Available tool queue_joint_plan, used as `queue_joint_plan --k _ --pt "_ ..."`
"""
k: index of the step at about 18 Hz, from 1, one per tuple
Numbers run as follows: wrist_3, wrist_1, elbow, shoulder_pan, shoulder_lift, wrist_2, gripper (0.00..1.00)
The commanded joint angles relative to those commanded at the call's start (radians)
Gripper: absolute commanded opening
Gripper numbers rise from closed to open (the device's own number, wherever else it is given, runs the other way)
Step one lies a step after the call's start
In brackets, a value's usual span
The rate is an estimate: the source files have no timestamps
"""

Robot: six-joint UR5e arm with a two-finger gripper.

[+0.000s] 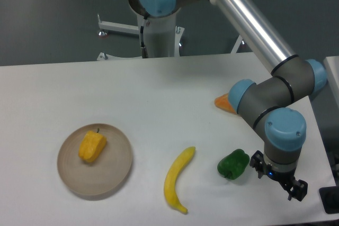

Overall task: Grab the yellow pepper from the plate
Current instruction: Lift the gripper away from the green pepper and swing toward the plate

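The gripper [279, 179] hangs at the near right edge of the table [159, 93]; its fingers are open and hold nothing. Just to its left lies the green pepper [232, 164], then the banana [177, 186]. At the near left, the plate [114, 175] carries the yellow pepper [92, 146], well apart from the gripper. Farther back, the orange wedge [224, 102] shows partly behind the arm.

Banana [177, 180], green pepper [232, 164], orange wedge [224, 102]
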State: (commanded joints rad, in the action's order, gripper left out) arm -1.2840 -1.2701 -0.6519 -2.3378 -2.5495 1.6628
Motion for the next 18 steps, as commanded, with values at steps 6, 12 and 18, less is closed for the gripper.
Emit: queue_joint_plan --k 6,12,18 --pt "0.027 -0.003 -0.029 0.015 0.026 0.002 1.00" --pt "0.178 -0.011 -0.213 0.063 0.167 -0.058 1.00" --pt "0.428 -0.060 -0.427 0.182 0.317 -0.083 1.00"
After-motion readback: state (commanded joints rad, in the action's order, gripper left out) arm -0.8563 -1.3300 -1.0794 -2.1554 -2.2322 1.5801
